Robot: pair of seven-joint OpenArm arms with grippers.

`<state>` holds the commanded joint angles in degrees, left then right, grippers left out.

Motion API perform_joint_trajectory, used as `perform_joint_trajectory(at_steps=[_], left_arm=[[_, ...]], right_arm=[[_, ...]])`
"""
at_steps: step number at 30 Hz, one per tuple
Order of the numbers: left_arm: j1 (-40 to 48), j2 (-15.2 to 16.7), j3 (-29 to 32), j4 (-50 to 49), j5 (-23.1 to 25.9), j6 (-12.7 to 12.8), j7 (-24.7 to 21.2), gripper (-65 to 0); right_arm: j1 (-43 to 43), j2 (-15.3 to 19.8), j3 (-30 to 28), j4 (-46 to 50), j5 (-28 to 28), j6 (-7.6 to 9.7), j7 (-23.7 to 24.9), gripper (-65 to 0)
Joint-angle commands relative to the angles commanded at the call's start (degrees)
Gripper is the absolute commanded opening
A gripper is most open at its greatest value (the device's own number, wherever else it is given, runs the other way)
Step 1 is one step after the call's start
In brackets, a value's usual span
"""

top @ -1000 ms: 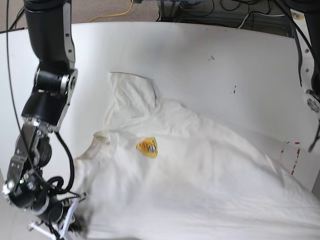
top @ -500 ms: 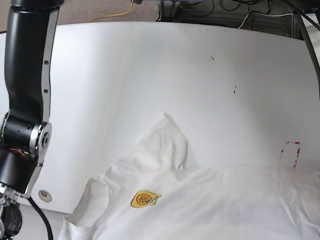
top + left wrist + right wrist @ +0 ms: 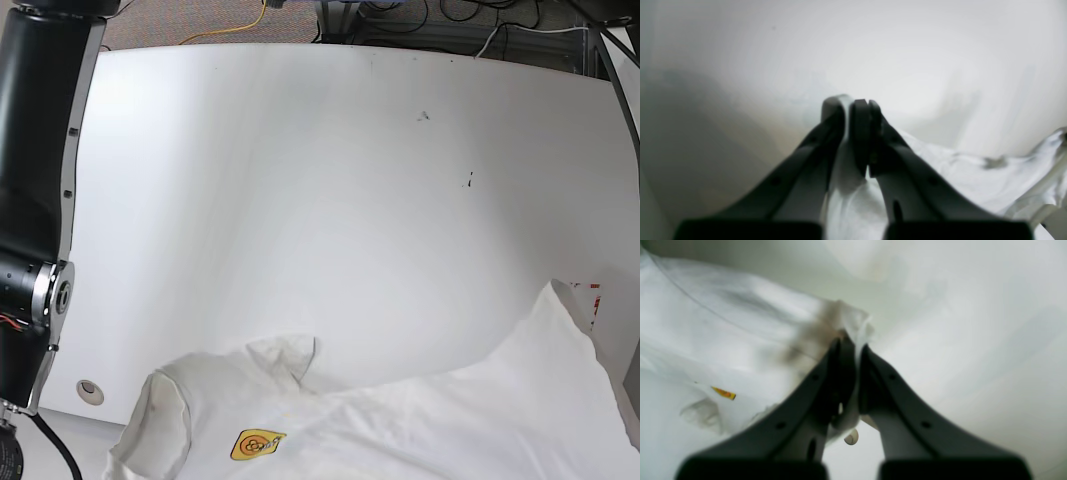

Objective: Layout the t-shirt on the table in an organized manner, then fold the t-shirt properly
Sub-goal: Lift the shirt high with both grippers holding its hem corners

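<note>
A: Left wrist view first. What is that gripper doing?

B: The left gripper point(image 3: 862, 110) has its jaws pressed together on a fold of the t-shirt point(image 3: 940, 180). White cloth runs between the fingers point(image 3: 893, 156) and spreads toward 4 o'clock over the table point(image 3: 907, 50).

A: And the right wrist view?

B: The right gripper point(image 3: 850, 348) is likewise clamped on an edge of the t-shirt point(image 3: 723, 326), which stretches away toward 10 o'clock. A small orange tag point(image 3: 724, 393) shows at 8 o'clock; any writing is too blurred to read.

A: The base view?

B: Neither gripper shows. The t-shirt point(image 3: 450, 420) lies bunched at 6 o'clock on the table point(image 3: 320, 180), the yellow-orange tag point(image 3: 256, 443) bearing a round emblem, illegible. A grey grommet point(image 3: 90, 390) sits at 8 o'clock.
</note>
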<state>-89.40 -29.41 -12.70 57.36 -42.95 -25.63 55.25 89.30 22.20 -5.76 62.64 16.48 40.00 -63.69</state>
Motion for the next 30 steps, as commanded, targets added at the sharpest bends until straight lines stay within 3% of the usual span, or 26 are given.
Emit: perform_joint_trajectory(at_steps=[9, 17, 21, 30], left_arm=[[1.62, 0.0, 0.0, 5.1, 0.0, 0.0, 0.35, -64.0], [8.83, -0.26, 0.0, 11.16, 0.0, -0.09, 1.14, -64.0], [13.05, -0.26, -0.35, 16.0, 0.0, -0.09, 4.22, -64.0], [28.87, -0.44, -3.16, 25.67, -1.49, -0.09, 4.84, -64.0]], right_arm=[[0.0, 1.14, -0.09, 1.05, 0.0, 0.0, -3.25, -65.0], [-0.38, 2.37, 0.44, 8.62, 0.0, 0.0, -7.47, -65.0], [-6.88, 2.64, 4.75, 15.3, 0.09, 0.0, -10.64, -65.0], [-24.55, 2.81, 11.25, 28.04, 0.09, 0.0, -13.54, -65.0]])
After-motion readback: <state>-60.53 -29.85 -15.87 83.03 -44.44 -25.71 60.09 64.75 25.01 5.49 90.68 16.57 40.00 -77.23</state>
